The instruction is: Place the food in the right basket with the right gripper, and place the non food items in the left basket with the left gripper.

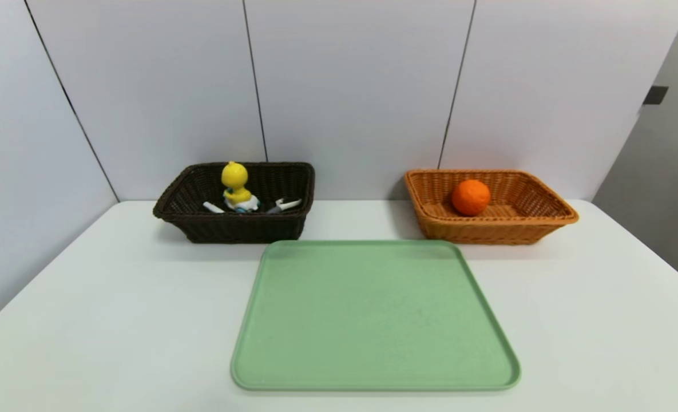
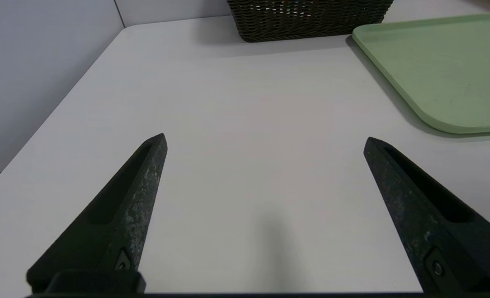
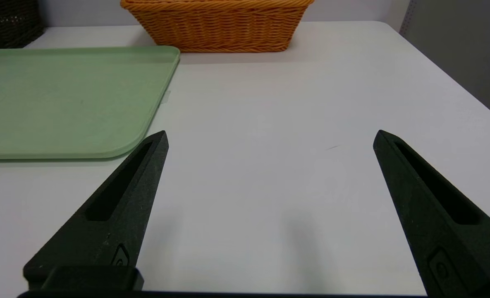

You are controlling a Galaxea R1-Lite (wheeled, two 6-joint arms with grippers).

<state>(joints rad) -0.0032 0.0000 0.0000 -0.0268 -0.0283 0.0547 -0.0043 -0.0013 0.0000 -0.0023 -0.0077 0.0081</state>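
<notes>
The orange fruit (image 1: 471, 197) lies inside the orange-tan right basket (image 1: 550, 213), whose front wall shows in the right wrist view (image 3: 218, 29). In the dark brown left basket (image 1: 230, 229) stand the yellow duck toy (image 1: 236, 186), a white marker pen (image 1: 213, 207) and the white peeler (image 1: 286, 205). My left gripper (image 2: 265, 138) hangs open over bare table, near its front left, with the dark basket (image 2: 311, 18) far ahead. On the table's right side my right gripper (image 3: 269, 134) is open too, nothing between its fingers. Neither arm shows in the head view.
A flat green tray (image 1: 373, 320) with nothing on it lies in the middle of the white table (image 1: 115, 320), between the two grippers (image 2: 443, 70) (image 3: 63, 95). Grey wall panels stand close behind the baskets. The table edge drops off at the right.
</notes>
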